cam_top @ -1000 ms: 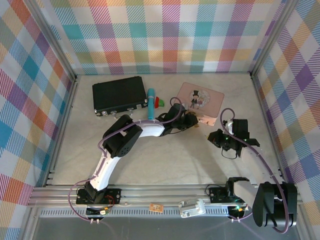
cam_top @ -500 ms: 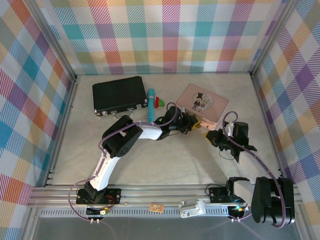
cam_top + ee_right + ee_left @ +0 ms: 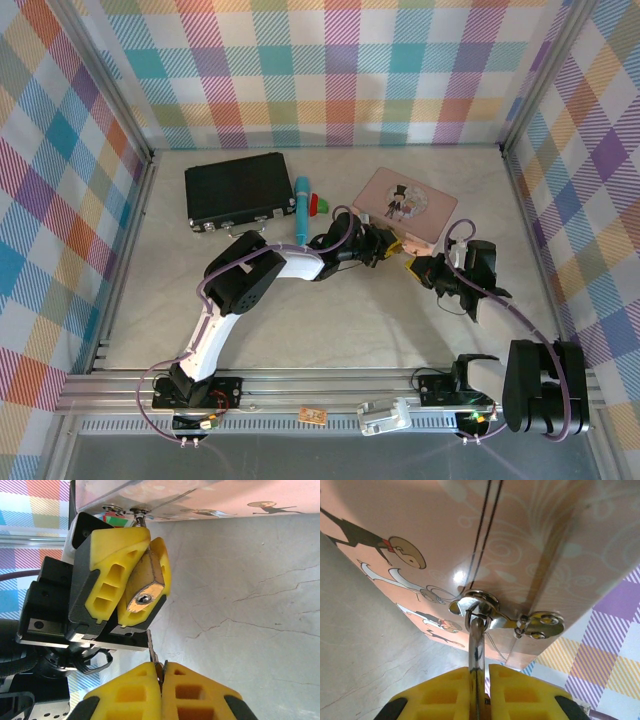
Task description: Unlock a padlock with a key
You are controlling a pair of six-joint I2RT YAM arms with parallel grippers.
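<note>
The brass padlock is clamped between the yellow fingers of my left gripper, keyhole face toward the right wrist camera. Its silver shackle runs up through the hasp on the pink picture tin. In the left wrist view my left gripper is shut on the shackle, and the lock body is hidden. My right gripper is shut on the small silver key. The key's blade points up and its tip is just below the padlock, a little short of the keyhole. From above, my right gripper sits close beside the left one.
The pink tin lies at the back right of centre. A black case and a blue pen lie behind the left arm. Plaid walls close in three sides. Bare table stretches toward the near edge.
My right gripper has moved up and left with the key, closing in on the padlock. The pink tin turned slightly early on. The left gripper keeps its hold.
</note>
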